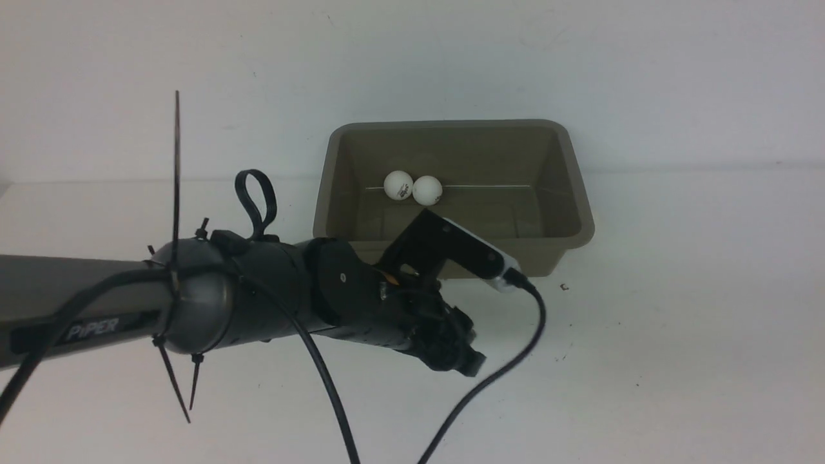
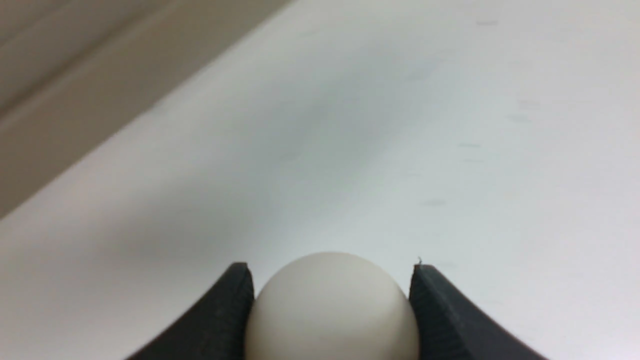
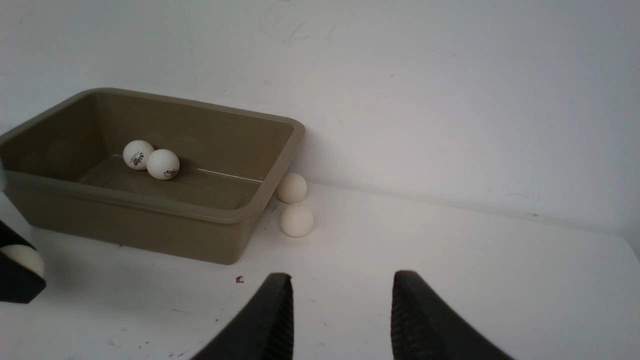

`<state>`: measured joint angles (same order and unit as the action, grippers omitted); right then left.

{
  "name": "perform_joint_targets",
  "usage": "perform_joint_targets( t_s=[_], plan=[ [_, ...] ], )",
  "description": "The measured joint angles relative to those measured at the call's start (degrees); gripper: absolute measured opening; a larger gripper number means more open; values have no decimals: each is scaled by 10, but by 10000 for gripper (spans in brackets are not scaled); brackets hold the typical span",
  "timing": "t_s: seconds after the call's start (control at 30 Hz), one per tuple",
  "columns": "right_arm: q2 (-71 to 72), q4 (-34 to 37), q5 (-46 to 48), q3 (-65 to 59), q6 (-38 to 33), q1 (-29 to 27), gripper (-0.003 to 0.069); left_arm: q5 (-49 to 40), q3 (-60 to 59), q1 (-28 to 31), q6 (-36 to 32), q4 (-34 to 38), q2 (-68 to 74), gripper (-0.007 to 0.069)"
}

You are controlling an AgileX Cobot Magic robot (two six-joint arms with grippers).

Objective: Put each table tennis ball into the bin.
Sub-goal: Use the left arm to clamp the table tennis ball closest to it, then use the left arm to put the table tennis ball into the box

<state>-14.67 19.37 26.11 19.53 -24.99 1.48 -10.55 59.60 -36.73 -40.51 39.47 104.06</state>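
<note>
The grey-brown bin stands against the back wall with two table tennis balls touching each other on its floor. My left gripper is shut on a third white ball, just in front of the bin's near wall. In the front view the left gripper points down and hides that ball. In the right wrist view two more balls lie on the table beside the bin's corner. My right gripper hangs open and empty over bare table.
The left arm's forearm and its black cable cross the table in front of the bin. A white wall rises right behind the bin. A small brown speck lies on the white tabletop near the bin.
</note>
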Motion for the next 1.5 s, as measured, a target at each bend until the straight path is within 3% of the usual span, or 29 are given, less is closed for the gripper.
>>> perform_joint_targets(
  t_s=[0.2, 0.43, 0.6, 0.8, 1.23, 1.5],
  plan=[
    [0, 0, 0, 0, 0, 0, 262, 25, 0, -25, -29, 0, -40, 352],
    [0, 0, 0, 0, 0, 0, 262, 193, 0, -15, -57, 2, -42, 352],
    [0, 1, 0, 0, -1, 0, 262, 270, 12, 31, -60, -21, -26, 352],
    [0, 2, 0, 0, -1, 0, 262, 275, 71, 85, -31, -46, 35, 352],
    [0, 2, 0, 0, -1, 0, 262, 249, 97, 86, -29, -131, 65, 353],
    [0, 2, -1, 0, -1, 0, 262, 213, 99, 86, 10, -178, 65, 437]
  ],
)
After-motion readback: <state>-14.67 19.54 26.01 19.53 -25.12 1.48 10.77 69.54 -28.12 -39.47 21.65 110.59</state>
